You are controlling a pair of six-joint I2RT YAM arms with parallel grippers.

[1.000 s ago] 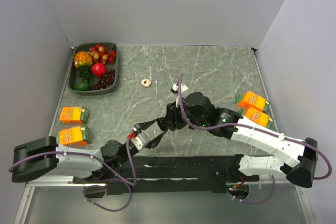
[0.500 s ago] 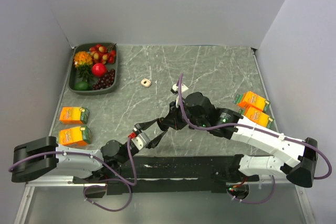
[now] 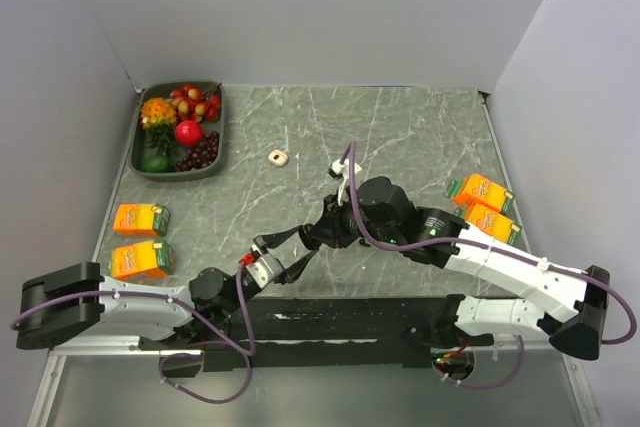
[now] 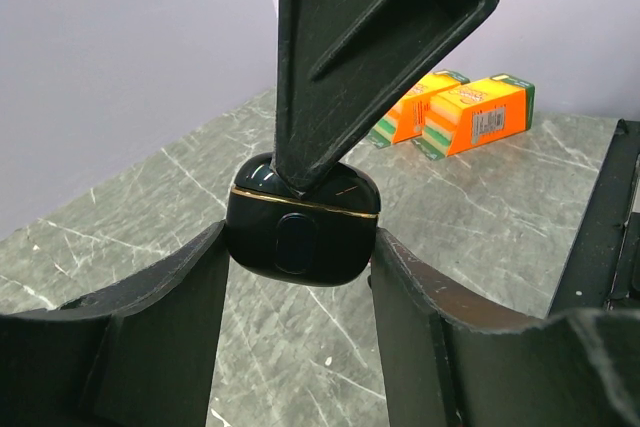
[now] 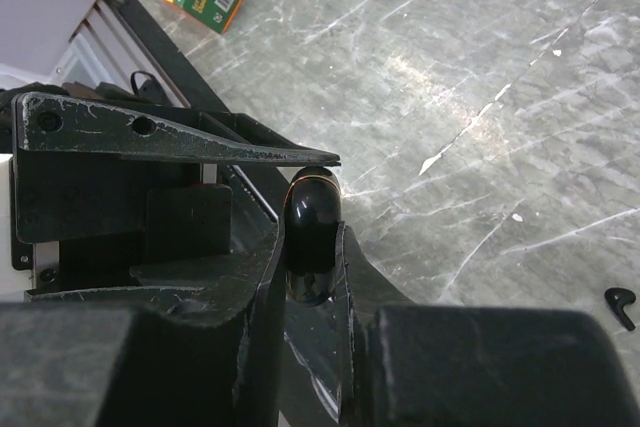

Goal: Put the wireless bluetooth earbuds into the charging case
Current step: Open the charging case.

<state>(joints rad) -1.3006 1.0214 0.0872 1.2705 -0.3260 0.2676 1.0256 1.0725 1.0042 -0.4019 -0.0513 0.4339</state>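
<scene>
The case [image 4: 300, 232] is up in the air, well above the counter [image 4: 480, 217], between the two arms. It is small, black and shiny, and round like a smooth pebble. A thin gold line runs around it where the lid meets the bottom. The lid is shut. There is a little oval dent on the front.

The left gripper [image 4: 300, 249] holds the case by its two sides. Its fingers [image 4: 170, 307] are thick, black and dull. They press on the case from the left and the right.

The right gripper [image 5: 314, 219] comes down from above. Its fingers are flat and black, with pointed ends like wedges. They are almost closed and pinch the top part of the case, one on the front and one on the back.

One earbud [image 5: 620, 300] lies on the counter, apart from the case. It is a tiny black bit with a bent stem.

The counter looks like grey stone with thin white lines. Two boxy orange cartons [image 3: 140, 237] sit at the left side, and two more sit at the right. At the back left, a dark tray [image 3: 224, 127] with round corners holds small round fruit. A little beige ring [image 3: 277, 157] lies near it.
</scene>
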